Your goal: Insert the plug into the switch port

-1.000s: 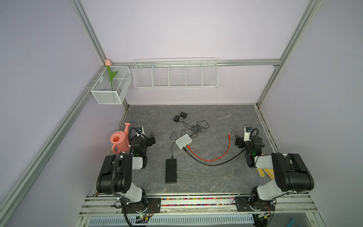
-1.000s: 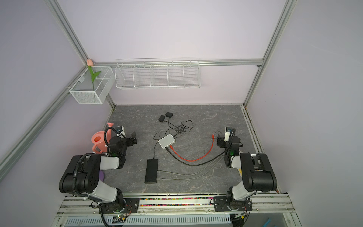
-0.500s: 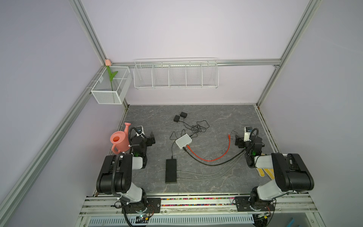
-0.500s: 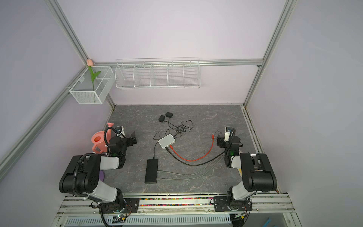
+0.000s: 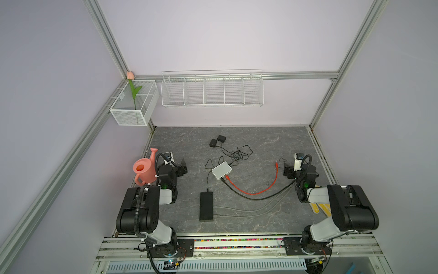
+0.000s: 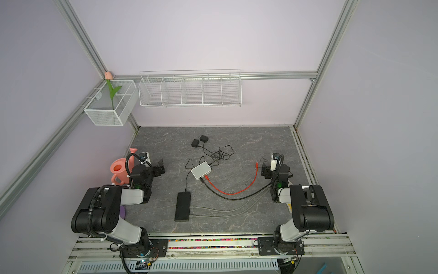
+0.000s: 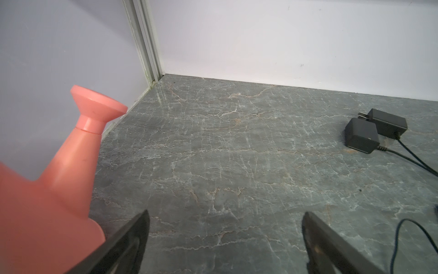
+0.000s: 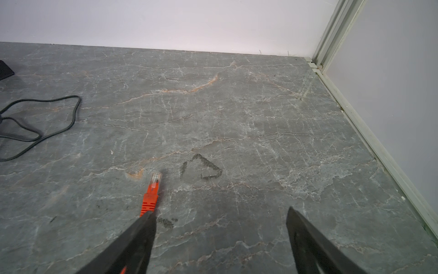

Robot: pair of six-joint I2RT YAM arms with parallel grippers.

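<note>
The white switch (image 5: 221,170) (image 6: 201,170) lies mid-table, with one end of a red cable (image 5: 251,192) and a black cable running into its near side. The red cable's free plug (image 5: 276,163) (image 6: 256,163) (image 8: 154,185) lies flat on the grey table. My right gripper (image 5: 286,170) (image 8: 220,211) stands open just right of that plug and holds nothing; one finger (image 8: 132,242) covers the cable behind the plug. My left gripper (image 5: 183,167) (image 7: 226,213) is open over bare table, left of the switch.
A pink watering can (image 5: 144,170) (image 7: 59,189) stands close beside the left gripper. Two black power adapters (image 5: 217,140) (image 7: 374,128) with tangled thin cords lie behind the switch. A black box (image 5: 206,206) with grey cables sits at the front. Wire baskets (image 5: 212,89) hang on the back wall.
</note>
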